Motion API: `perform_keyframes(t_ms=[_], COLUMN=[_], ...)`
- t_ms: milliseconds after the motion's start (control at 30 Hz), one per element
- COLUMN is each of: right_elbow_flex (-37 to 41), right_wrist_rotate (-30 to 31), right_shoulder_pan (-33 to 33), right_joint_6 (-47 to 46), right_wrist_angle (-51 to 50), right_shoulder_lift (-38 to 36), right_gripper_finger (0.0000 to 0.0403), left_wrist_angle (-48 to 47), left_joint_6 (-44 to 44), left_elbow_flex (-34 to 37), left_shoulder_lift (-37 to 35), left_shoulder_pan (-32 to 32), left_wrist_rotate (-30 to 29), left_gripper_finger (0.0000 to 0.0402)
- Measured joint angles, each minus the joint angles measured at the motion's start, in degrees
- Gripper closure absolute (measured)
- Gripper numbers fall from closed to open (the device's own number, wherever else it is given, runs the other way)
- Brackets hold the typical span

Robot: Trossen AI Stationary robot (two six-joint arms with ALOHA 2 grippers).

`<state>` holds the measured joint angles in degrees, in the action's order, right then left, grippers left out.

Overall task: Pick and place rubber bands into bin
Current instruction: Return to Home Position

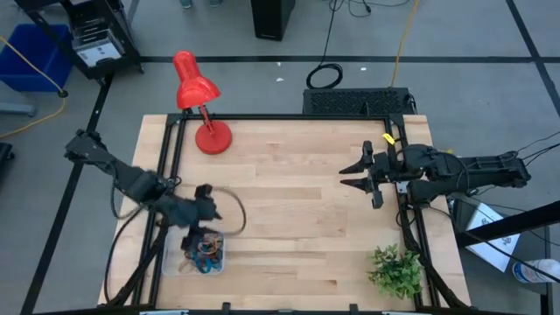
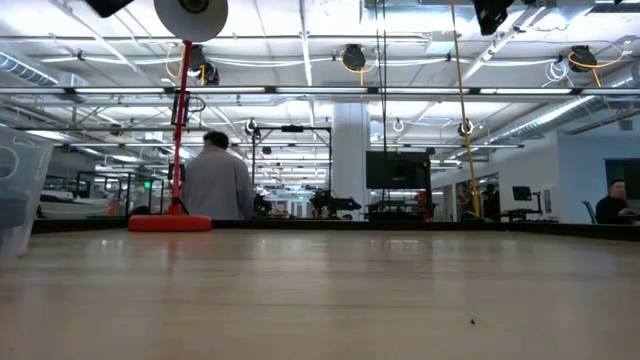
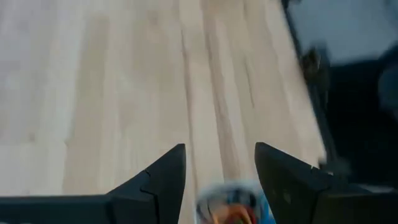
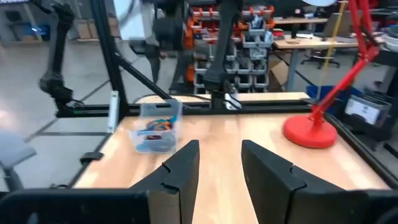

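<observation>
The bin (image 1: 175, 262), a small clear tray, stands near the table's front left corner. Several coloured rubber bands (image 1: 206, 251) lie in a heap on its floor. My left gripper (image 1: 208, 208) hangs open just above the bin's far side, with nothing between its fingers. In the left wrist view the bands (image 3: 231, 208) show below the gap of that gripper (image 3: 221, 158). My right gripper (image 1: 359, 172) waits open and level in the air over the table's right side. From there its wrist view sees the bin (image 4: 155, 127) across the table, past that gripper (image 4: 221, 155).
A red desk lamp (image 1: 199, 105) stands at the far left of the table, and a small green plant (image 1: 395, 269) at the near right corner. Bare wood lies between the two arms. A person (image 2: 215, 180) sits beyond the table's far edge.
</observation>
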<state>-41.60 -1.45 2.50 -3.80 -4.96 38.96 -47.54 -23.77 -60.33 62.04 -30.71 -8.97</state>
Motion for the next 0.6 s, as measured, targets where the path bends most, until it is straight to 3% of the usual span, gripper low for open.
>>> perform_keyframes(t_ms=[200, 333, 467, 600], right_elbow_flex=[0.3, 0.3, 0.5, 5.4], right_wrist_rotate=[-0.9, -7.4, -9.1, -9.2], right_shoulder_pan=[-2.8, -4.4, -5.7, -6.9], right_joint_6=[4.7, 6.2, 6.5, 5.0], right_wrist_angle=[-0.2, -1.2, -4.4, -1.4], right_shoulder_lift=[-0.9, -3.6, -5.8, -8.7], right_gripper_finger=[0.0289, 0.0289, 0.0289, 0.0289], left_wrist_angle=[8.6, 10.6, 12.0, 17.2], left_joint_6=[12.4, 15.2, 15.4, 16.1], left_elbow_flex=[0.4, 3.2, 9.4, 16.9], left_shoulder_lift=[-8.3, -14.4, -20.9, -27.8], left_shoulder_pan=[6.3, 10.2, 13.4, 16.1], left_wrist_rotate=[8.1, 10.5, 10.6, 12.2], left_gripper_finger=[0.0201, 0.0201, 0.0201, 0.0201])
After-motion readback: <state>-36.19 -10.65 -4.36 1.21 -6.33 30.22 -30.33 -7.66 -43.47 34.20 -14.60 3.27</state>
